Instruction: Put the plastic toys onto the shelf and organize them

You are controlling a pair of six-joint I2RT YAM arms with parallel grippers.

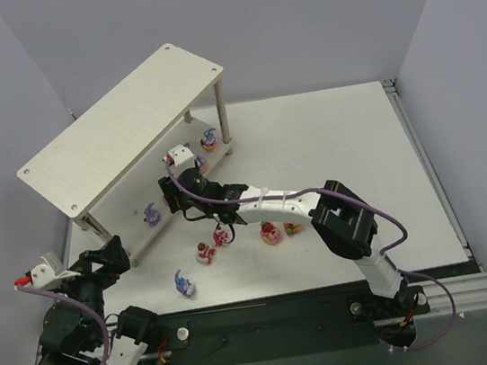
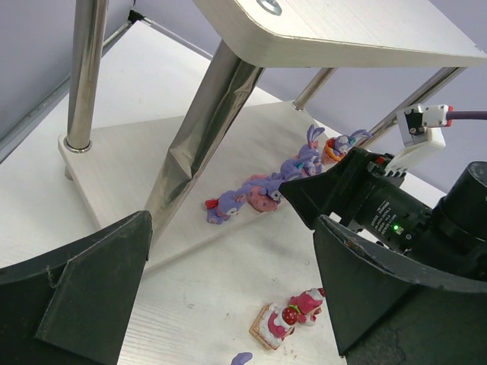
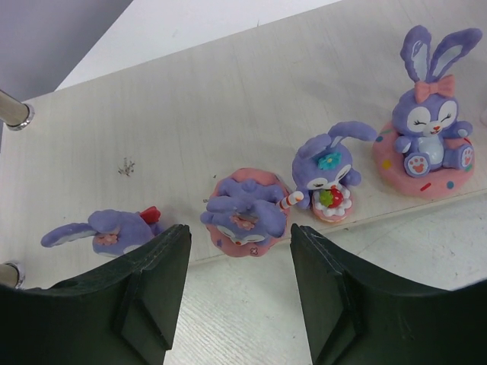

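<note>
- The shelf [image 1: 118, 132] is recorded at the far left of the counter [image 1: 336, 133], set at an angle.
- The right arm [image 1: 274, 205] is stretched across the counter to the near edge of the lower board [image 3: 228, 114].
- The right fingers [image 3: 156, 293] are spread apart and nothing is gripped.
- 4 purple toys are noted in a row along that edge in the right wrist view:
  - the lying bunny [image 3: 103, 232], on its side at the left;
  - the tipped bunny [image 3: 243, 217], leaning forward on a pink base, in line with the gap between the fingertips; contact cannot be told;
  - the small bunny [image 3: 327, 171], with a strawberry cake;
  - the upright bunny [image 3: 430, 141], with a pink bow, on a pink ring base at the right.
- The left fingers [image 2: 84, 296] are held wide open with nothing between them. They are high at the near left and turned toward the shelf.
- 5 toys are found on the counter in front of the shelf:
  - the loose bunny [image 1: 183, 284], nearest the arm bases;
  - the first bear [image 1: 205, 253] and the second bear [image 1: 224, 234], close together, the second just beside the right arm;
  - the red figure [image 1: 271, 233], with the orange-yellow figure [image 1: 292, 227] just beside it.
</note>
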